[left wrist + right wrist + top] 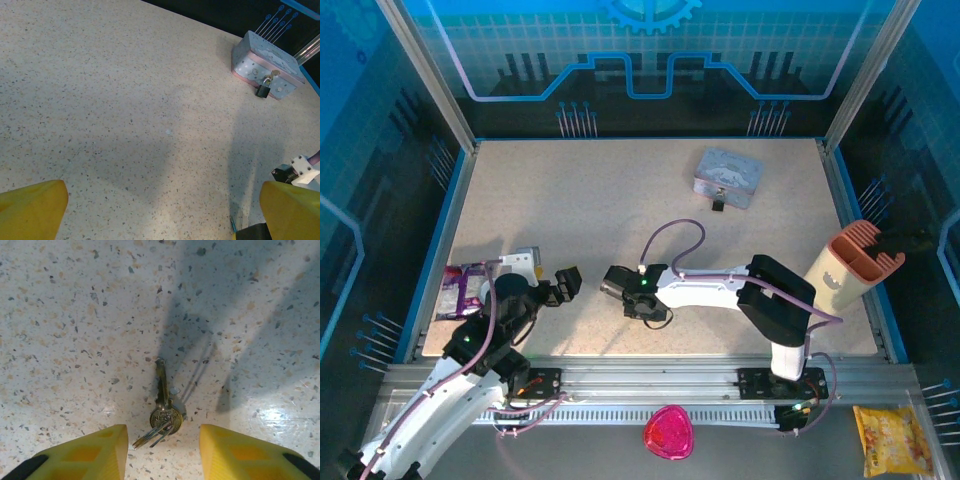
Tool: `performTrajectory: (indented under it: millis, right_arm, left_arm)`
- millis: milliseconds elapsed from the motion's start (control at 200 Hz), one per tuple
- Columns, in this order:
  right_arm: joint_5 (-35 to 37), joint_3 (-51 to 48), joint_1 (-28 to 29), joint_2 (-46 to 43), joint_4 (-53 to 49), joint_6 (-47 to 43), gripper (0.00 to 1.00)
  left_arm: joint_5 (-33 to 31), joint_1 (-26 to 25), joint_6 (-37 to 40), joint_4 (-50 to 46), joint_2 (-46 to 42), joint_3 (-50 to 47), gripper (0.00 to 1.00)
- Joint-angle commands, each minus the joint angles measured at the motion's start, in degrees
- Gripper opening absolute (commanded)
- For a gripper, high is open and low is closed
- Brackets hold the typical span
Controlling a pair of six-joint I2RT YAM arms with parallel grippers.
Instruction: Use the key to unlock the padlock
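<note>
Slim dark-grey metal key (161, 390) laid flat between right hand's (162, 436) parted, empty fingers; open speckled tabletop (70, 315) around. Left hand (160, 212) spread wide, empty.

A speckled beige table (570, 200) sits inside blue printed walls (660, 50). Aluminium posts (427, 70) rise at its far corners, and a rail (650, 385) runs along its near edge.

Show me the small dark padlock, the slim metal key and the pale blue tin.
small dark padlock (262, 91), left wrist view, its body
slim metal key (161, 385), right wrist view, its shaft
pale blue tin (274, 56), left wrist view, its lid
</note>
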Motion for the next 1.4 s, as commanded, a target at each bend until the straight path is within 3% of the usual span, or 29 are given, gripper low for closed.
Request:
performTrajectory:
  millis: [0, 380, 891, 1096, 1396]
  right_arm:
    - [0.5, 1.2, 0.1, 1.4, -1.6, 1.3, 0.41]
    - [1.1, 0.3, -0.5, 1.0, -1.4, 2.3, 0.29]
    - [2.7, -2.1, -1.0, 0.1, -1.6, 4.0, 0.26]
    - [2.9, -2.4, -1.0, -0.3, -1.3, 3.6, 0.31]
    - [3.4, -4.6, -1.6, -1.3, -0.2, 4.1, 0.23]
  left_arm:
    - [-0.2, -0.4, -0.8, -0.6, -0.6, -0.1, 0.99]
    - [-0.2, -0.4, -0.7, -0.1, -0.5, -0.5, 0.99]
    - [-0.4, -0.3, -0.7, 0.2, -0.5, -0.7, 0.99]
    - [-0.5, -0.4, -0.7, 0.3, -0.4, -0.9, 0.99]
    - [-0.5, -0.4, -0.4, 0.6, -0.4, -1.0, 0.99]
